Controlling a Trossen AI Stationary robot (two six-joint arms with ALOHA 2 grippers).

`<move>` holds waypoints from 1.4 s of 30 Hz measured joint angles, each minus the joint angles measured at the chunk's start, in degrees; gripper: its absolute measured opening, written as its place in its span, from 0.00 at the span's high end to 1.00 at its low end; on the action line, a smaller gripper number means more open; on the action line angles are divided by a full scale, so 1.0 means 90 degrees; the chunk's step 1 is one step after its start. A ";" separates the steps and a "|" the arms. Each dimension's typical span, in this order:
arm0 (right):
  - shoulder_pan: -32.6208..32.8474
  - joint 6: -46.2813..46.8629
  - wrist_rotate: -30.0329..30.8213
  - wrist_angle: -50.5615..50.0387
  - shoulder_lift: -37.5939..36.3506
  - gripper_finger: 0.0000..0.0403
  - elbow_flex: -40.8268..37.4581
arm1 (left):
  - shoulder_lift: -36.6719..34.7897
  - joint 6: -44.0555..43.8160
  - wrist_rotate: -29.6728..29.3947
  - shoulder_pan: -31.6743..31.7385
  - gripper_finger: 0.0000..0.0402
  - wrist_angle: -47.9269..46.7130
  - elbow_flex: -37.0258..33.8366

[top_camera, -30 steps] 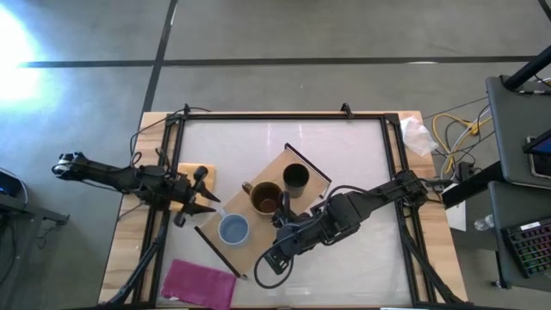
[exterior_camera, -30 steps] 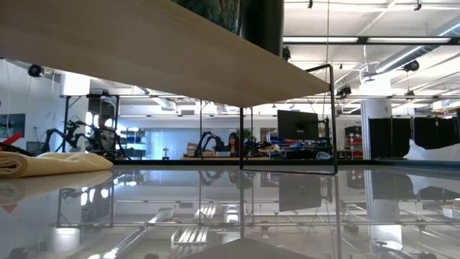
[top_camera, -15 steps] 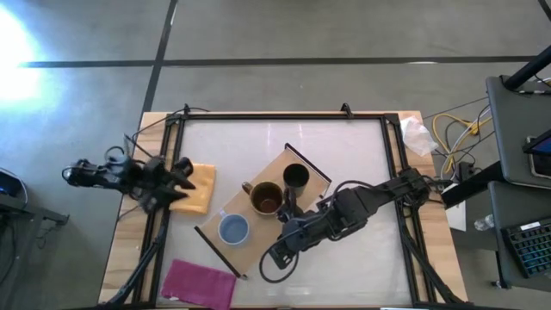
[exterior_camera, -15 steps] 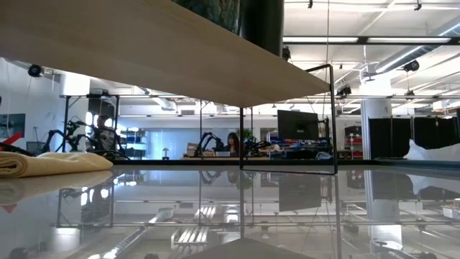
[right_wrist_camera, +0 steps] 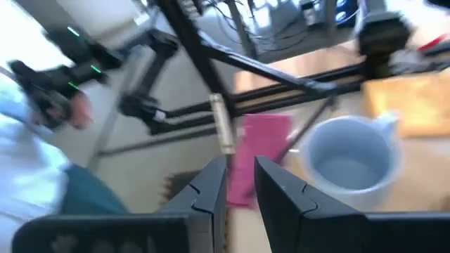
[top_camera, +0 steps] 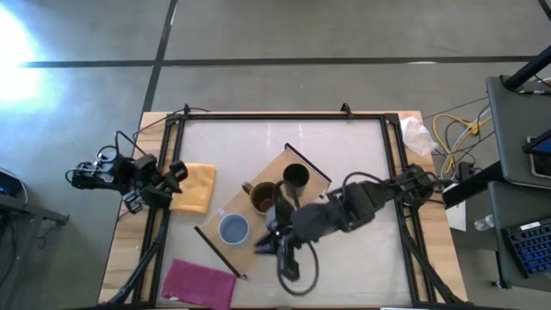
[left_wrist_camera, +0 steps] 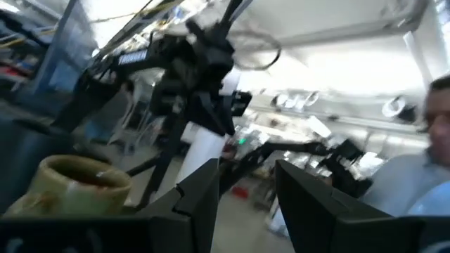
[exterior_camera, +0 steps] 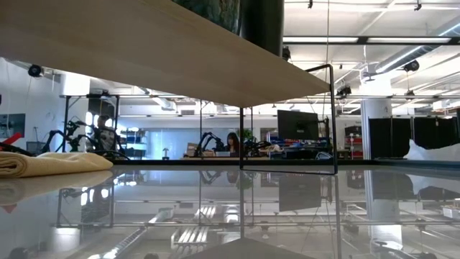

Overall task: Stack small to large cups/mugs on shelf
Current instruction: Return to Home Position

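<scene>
The light-wood shelf (top_camera: 310, 185) lies slantwise on the table and fills the top of the low view (exterior_camera: 144, 50). On it stand the black cup (top_camera: 295, 176), the mustard-brown mug (top_camera: 263, 198) and the light blue-grey mug (top_camera: 233, 229), each on its base and apart from the others. My right gripper (top_camera: 267, 243) is above the shelf's near side. It points toward the blue-grey mug (right_wrist_camera: 351, 161), is open by a narrow gap and is empty. My left gripper (top_camera: 176, 172) is open and empty at the table's left edge, beside the orange cloth (top_camera: 196, 188).
A magenta cloth (top_camera: 200, 282) lies at the near left corner. Black frame rails (top_camera: 284, 115) run round the table. The right arm's cable loops (top_camera: 293, 271) near the shelf. A person in a light blue top (left_wrist_camera: 429, 176) is beyond the table.
My left gripper has drawn back a little toward the table's left edge. My right gripper has risen and turned toward the blue-grey mug. The cups have stayed where they were.
</scene>
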 joint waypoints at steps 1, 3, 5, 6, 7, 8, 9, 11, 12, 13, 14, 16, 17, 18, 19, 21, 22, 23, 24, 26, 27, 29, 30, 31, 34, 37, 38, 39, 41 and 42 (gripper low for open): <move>-0.0101 -0.0285 -0.0035 -0.0056 -0.0012 0.83 -0.0007 | 0.0020 0.0101 -0.0036 0.0000 0.69 -0.0267 0.0097; -0.0388 -0.0819 -0.0504 -0.0051 -0.0031 0.83 -0.0017 | 0.0029 0.0351 -0.0280 0.0000 0.69 -0.0993 0.0383; -0.0758 -0.1307 -0.1307 -0.0052 -0.0083 0.83 -0.0037 | 0.0016 0.0600 -0.0759 0.0000 0.69 -0.1957 0.0817; -0.0973 -0.1508 -0.1739 -0.0050 -0.0125 0.83 -0.0066 | -0.0004 0.0741 -0.0994 0.0000 0.69 -0.2431 0.1074; -0.1169 -0.1654 -0.2128 -0.0055 -0.0177 0.83 -0.0111 | -0.0016 0.0884 -0.1187 0.0002 0.69 -0.2859 0.1340; -0.1360 -0.1749 -0.2453 -0.0050 -0.0227 0.83 -0.0163 | -0.0014 0.1034 -0.1317 0.0003 0.69 -0.3178 0.1595; -0.1533 -0.1798 -0.2611 -0.0065 -0.0281 0.83 -0.0236 | -0.0011 0.1158 -0.1395 0.0001 0.69 -0.3413 0.1859; -0.1789 -0.1845 -0.2634 -0.0193 -0.0469 0.83 -0.0451 | -0.0004 0.1429 -0.1496 0.0003 0.69 -0.3768 0.2409; -0.1871 -0.1882 -0.2636 -0.0206 -0.0583 0.83 -0.0593 | -0.0002 0.1532 -0.1525 0.0003 0.69 -0.3948 0.2660; -0.1933 -0.1907 -0.2635 -0.0180 -0.0755 0.83 -0.0766 | -0.0003 0.1596 -0.1546 0.0001 0.69 -0.4172 0.2886; -0.1963 -0.1922 -0.2620 -0.0166 -0.0927 0.83 -0.0965 | -0.0004 0.1630 -0.1586 0.0003 0.69 -0.4432 0.3080; -0.1985 -0.1914 -0.2522 -0.0116 -0.1394 0.83 -0.1442 | -0.0002 0.1631 -0.1757 0.0003 0.69 -0.4975 0.3436; -0.1986 -0.1909 -0.2372 -0.0065 -0.1676 0.83 -0.1760 | -0.0002 0.1633 -0.1861 0.0003 0.69 -0.5213 0.3586; -0.1984 -0.1879 -0.2205 0.0067 -0.1989 0.83 -0.2125 | -0.0002 0.1643 -0.1925 0.0003 0.69 -0.5385 0.3693; -0.1984 -0.1881 -0.2117 0.0303 -0.2283 0.83 -0.2526 | -0.0002 0.1653 -0.1954 0.0002 0.69 -0.5512 0.3767; -0.1987 -0.1850 -0.2075 0.1078 -0.2933 0.83 -0.3412 | -0.0002 0.1740 -0.1981 0.0003 0.69 -0.5581 0.3826; -0.1967 -0.1806 -0.2051 0.1470 -0.3249 0.83 -0.3855 | -0.0002 0.1779 -0.1996 0.0003 0.69 -0.5549 0.3841; -0.1955 -0.1756 -0.2047 0.1825 -0.3579 0.83 -0.4272 | -0.0002 0.1803 -0.2016 0.0003 0.69 -0.5530 0.3852; -0.1948 -0.1702 -0.1989 0.2123 -0.3940 0.83 -0.4703 | -0.0002 0.1812 -0.2064 0.0003 0.69 -0.5533 0.3850; -0.1938 -0.1588 -0.1840 0.2599 -0.4627 0.83 -0.5517 | -0.0002 0.1902 -0.2235 0.0003 0.69 -0.5557 0.3836; -0.1938 -0.1545 -0.1770 0.2866 -0.4955 0.83 -0.5925 | -0.0002 0.1941 -0.2314 0.0000 0.69 -0.5567 0.3832; -0.1946 -0.1529 -0.1726 0.3431 -0.5554 0.83 -0.6734 | -0.0002 0.1992 -0.2436 0.0002 0.69 -0.5605 0.3832; -0.1948 -0.1546 -0.1715 0.3697 -0.5801 0.83 -0.7087 | -0.0002 0.2051 -0.2479 0.0001 0.69 -0.5602 0.3832; -0.1950 -0.1574 -0.1701 0.4015 -0.6056 0.83 -0.7446 | -0.0002 0.2089 -0.2491 0.0003 0.69 -0.5602 0.3833; -0.1948 -0.1656 -0.1711 0.4790 -0.6766 0.83 -0.8311 | -0.0002 0.2094 -0.2493 0.0003 0.69 -0.5639 0.3896; -0.1948 -0.1760 -0.1660 0.5104 -0.7343 0.83 -0.9019 | -0.0004 0.2097 -0.2534 0.0001 0.69 -0.5794 0.3944; -0.1948 -0.1782 -0.1549 0.5141 -0.7499 0.83 -0.9223 | -0.0004 0.2100 -0.2553 0.0003 0.69 -0.5863 0.3946; -0.1948 -0.1807 -0.1421 0.5197 -0.7653 0.83 -0.9424 | -0.0004 0.2107 -0.2565 0.0003 0.69 -0.5879 0.3943; -0.1950 -0.1883 -0.1221 0.5361 -0.7981 0.83 -0.9785 | -0.0004 0.2110 -0.2610 0.0001 0.69 -0.5890 0.3943; -0.1950 -0.1937 -0.1189 0.5480 -0.8144 0.83 -0.9940 | -0.0004 0.2107 -0.2724 0.0003 0.69 -0.5917 0.3943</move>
